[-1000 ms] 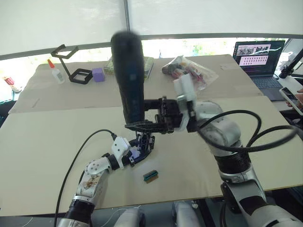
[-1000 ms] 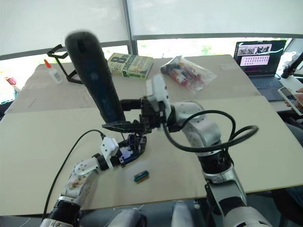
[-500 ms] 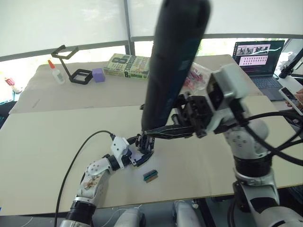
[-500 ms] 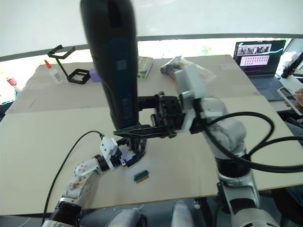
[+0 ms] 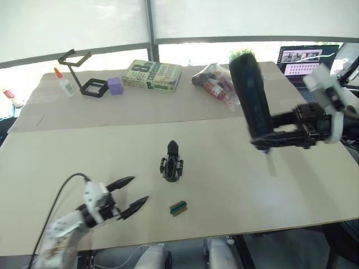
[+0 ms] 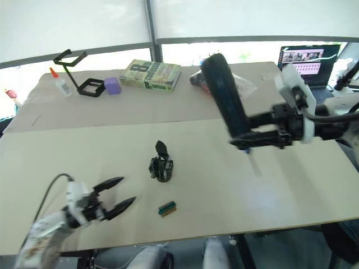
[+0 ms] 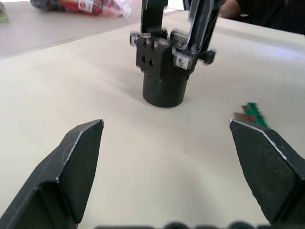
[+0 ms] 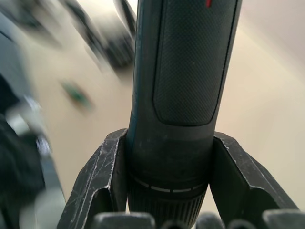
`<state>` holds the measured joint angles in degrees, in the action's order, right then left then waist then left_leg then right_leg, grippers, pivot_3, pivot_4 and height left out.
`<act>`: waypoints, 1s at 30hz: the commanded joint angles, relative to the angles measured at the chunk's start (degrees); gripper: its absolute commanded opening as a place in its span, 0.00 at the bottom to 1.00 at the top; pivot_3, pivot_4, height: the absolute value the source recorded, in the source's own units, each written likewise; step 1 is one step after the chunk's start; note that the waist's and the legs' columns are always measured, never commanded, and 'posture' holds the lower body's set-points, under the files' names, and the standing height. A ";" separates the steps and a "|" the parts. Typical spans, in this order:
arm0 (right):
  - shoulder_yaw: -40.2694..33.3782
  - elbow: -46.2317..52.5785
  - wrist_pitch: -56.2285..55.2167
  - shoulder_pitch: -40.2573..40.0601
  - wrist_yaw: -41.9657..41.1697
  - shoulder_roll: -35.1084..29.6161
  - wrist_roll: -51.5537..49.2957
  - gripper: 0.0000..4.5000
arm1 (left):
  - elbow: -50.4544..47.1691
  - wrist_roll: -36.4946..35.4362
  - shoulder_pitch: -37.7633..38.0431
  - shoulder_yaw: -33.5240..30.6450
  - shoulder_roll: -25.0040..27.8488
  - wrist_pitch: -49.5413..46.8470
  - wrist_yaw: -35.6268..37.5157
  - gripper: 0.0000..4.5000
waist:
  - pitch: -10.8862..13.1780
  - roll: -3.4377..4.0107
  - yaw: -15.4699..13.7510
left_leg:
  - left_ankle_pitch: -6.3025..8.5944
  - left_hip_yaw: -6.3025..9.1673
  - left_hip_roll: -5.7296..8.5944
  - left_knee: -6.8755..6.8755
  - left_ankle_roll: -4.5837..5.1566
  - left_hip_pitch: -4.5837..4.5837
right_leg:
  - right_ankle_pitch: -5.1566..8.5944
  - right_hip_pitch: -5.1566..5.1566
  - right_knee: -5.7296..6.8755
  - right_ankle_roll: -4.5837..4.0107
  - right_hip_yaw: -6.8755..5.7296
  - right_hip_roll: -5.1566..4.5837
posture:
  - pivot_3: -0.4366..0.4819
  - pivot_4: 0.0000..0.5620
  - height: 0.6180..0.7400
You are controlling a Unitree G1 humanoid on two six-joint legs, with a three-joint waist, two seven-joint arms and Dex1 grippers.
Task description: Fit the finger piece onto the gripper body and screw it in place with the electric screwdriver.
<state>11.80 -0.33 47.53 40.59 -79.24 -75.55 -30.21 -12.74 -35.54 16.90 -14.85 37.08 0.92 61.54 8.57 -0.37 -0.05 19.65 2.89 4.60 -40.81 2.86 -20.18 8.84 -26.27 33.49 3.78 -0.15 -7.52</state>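
**Right claw held the screwdriver in the air, left claw was released near the front edge**

The gripper body [image 5: 171, 166] stood upright on its round base at the centre of the worktop [image 5: 224, 190], with a black pointed finger rising from its top. In the left wrist view it [image 7: 166, 71] stood ahead of the claw, apart from both fingertips. I could not tell if the finger piece was the pointed part on top of it.

The left claw [image 5: 130, 195] was at about 8 o'clock from the gripper body, near the front edge of the worktop. Its two black fingers [image 7: 78, 157] were spread wide and held nothing.

The right claw [image 5: 268, 139] was at about 3 o'clock from the gripper body, well apart from it and above the worktop. It was clenched around the electric screwdriver [image 5: 250, 102], near the lower end of the black barrel, and the barrel rose up, tilted a little. In the right wrist view the two fingers pressed on both sides of the barrel [image 8: 183, 71]. The thin bit under the claw was blurred.

A small green-and-brown block [image 5: 178, 208] lay at about 6 o'clock from the gripper body, near it but not touching
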 commanded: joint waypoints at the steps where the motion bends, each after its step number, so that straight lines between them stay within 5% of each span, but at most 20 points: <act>1: 7.44 -5.56 -1.03 3.67 -1.28 0.71 11.23 0.44 | -3.14 -3.23 1.22 -3.58 1.29 -1.90 1.11 0.99 | 0.21 0.31 0.05 | 0.00 -0.06 0.01 -0.02 0.00 -0.03 | -0.04 -0.02 -0.05 0.03 0.03 0.00 | 0.48 0.27 1.00; 13: 14.68 -24.25 -4.12 8.16 1.16 12.72 28.12 0.44 | -6.12 -3.56 5.42 -9.97 3.47 -6.59 0.00 0.99 | 0.51 0.52 0.69 | -0.06 -0.06 -0.04 0.09 -0.12 -0.24 | -0.09 -0.22 -0.32 0.01 0.06 0.13 | 0.48 0.27 1.00; 17: 11.74 -26.22 -6.17 8.28 1.11 12.67 28.21 0.80 | -5.35 -1.60 4.23 -10.31 4.03 -7.13 -1.54 1.00 | 0.51 0.52 0.53 | -0.06 -0.02 -0.03 0.08 -0.12 -0.23 | -0.09 -0.18 -0.33 0.01 0.02 0.13 | 0.48 0.27 1.00; 20: 7.21 -26.01 -10.27 7.18 0.28 9.92 26.90 0.99 | -4.17 1.27 3.87 -11.77 4.73 -6.73 -3.34 1.00 | 0.51 0.52 0.65 | -0.06 -0.02 -0.04 0.08 -0.12 -0.21 | -0.09 -0.16 -0.32 0.01 0.01 0.14 | 0.48 0.27 1.00; 26: -17.05 -18.87 -32.59 -2.41 -10.07 11.29 8.45 0.99 | -1.11 4.23 5.16 -17.17 6.47 -5.49 -3.50 1.00 | 0.53 0.50 0.82 | -0.02 0.00 -0.10 0.16 -0.17 -0.13 | -0.09 -0.11 -0.36 0.01 -0.09 0.22 | 0.48 0.27 1.00; 30: -25.68 -4.32 -37.62 -12.68 -11.52 16.16 -0.19 0.99 | 1.63 6.22 6.82 -20.77 7.32 -3.11 -2.00 1.00 | 0.52 0.42 0.96 | 0.01 0.01 -0.24 0.12 -0.19 -0.04 | -0.09 0.02 -0.35 0.00 -0.12 0.30 | 0.48 0.27 1.00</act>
<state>-10.00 -11.88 12.04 30.20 -89.07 -60.71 -25.29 -11.71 -30.17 22.91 -32.85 43.46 -3.74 58.70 9.08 0.05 0.91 19.70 2.88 4.28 -40.73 2.61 -20.20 8.71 -26.25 33.15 3.73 -0.26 -7.14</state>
